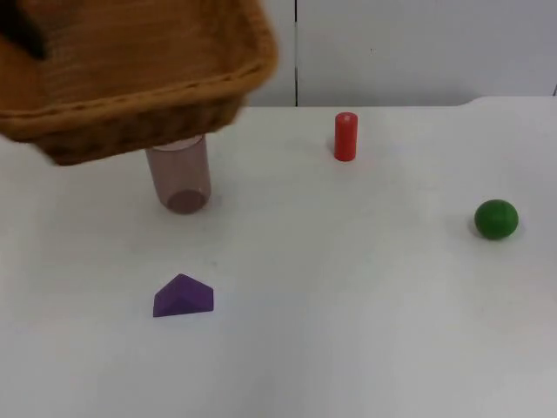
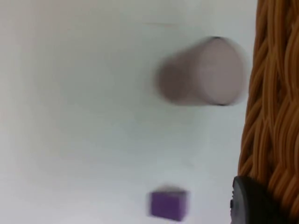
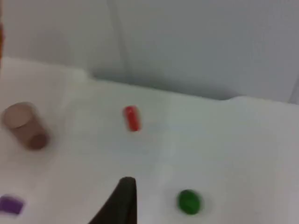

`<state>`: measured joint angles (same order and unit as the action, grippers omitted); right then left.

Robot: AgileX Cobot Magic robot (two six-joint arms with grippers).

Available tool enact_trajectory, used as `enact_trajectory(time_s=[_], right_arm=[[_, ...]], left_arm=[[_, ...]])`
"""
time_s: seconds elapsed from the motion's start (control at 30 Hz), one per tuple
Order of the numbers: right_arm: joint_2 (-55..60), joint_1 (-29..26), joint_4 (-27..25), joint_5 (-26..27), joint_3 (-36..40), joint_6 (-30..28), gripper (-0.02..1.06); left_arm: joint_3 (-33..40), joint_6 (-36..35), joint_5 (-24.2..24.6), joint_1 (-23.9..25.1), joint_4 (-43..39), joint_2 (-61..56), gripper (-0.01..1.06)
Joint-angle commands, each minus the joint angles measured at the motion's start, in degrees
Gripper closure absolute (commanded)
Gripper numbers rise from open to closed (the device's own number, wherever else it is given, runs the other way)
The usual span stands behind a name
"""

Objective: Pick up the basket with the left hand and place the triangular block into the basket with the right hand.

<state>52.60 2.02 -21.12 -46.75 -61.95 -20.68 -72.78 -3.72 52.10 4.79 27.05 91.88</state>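
The woven brown basket hangs tilted above the table's far left, its lower rim overlapping the top of a cup. My left gripper is shut on its rim; in the left wrist view a black fingertip lies against the wicker wall. The purple triangular block lies on the table in front of the basket, nearer the front edge, and is also seen as a purple block in both wrist views. My right gripper hovers high over the right side, far from the block.
A translucent brownish cup stands just under the basket's edge. A red cylinder stands upright at the back centre. A green ball rests at the right. The grey partition wall ends the table.
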Motion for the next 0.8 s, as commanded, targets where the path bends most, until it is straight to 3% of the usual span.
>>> enact_trajectory(time_s=[0.0, 0.07, 0.13, 0.3, 0.33, 0.43, 0.53, 0.63, 0.67, 0.77], right_arm=[[2.67, -0.01, -9.2, -2.43, -0.26, -9.19, 0.0], [6.19, 1.75, -15.24, -3.97, -0.26, -15.45, 0.0], [7.81, 3.69, -16.74, -3.97, -0.26, -17.6, 0.0], [17.72, 17.77, -14.6, 1.62, -0.26, -25.07, 0.0], [17.72, 17.77, -14.6, 1.62, -0.26, -25.07, 0.0], [27.07, 26.11, -12.48, 9.87, -0.26, -30.1, 0.0], [32.95, 27.37, -12.48, 13.31, -0.26, -31.91, 0.0], [40.69, 27.37, -16.41, 13.59, -0.26, -39.0, 0.0], [40.69, 27.37, -16.41, 13.59, -0.26, -39.0, 0.0], [47.03, 27.37, -25.22, 13.67, -0.26, -53.06, 0.0]], left_arm=[[-0.19, -2.06, 1.05, 2.78, -0.08, -0.95, 1.05], [-0.19, -2.37, 1.89, 4.55, -0.08, -0.95, 1.05], [-0.19, -2.37, 2.15, 5.72, -0.08, -0.95, 1.05], [-0.19, -2.6, 2.38, 8.62, -0.23, -1.05, 1.05], [-0.19, -2.6, 2.38, 8.62, -0.23, -1.05, 1.05], [-0.19, -2.6, 1.77, 9.32, -0.88, -1.05, 1.05], [-0.19, -2.6, 1.42, 9.32, -2.18, -1.05, 1.05], [-0.19, -2.6, 1.3, 9.32, -3.01, -1.05, 1.05], [-0.19, -2.6, 1.3, 9.32, -3.01, -1.05, 1.05], [-0.19, -2.6, 1.07, 9.32, -3.01, -1.05, 1.05]])
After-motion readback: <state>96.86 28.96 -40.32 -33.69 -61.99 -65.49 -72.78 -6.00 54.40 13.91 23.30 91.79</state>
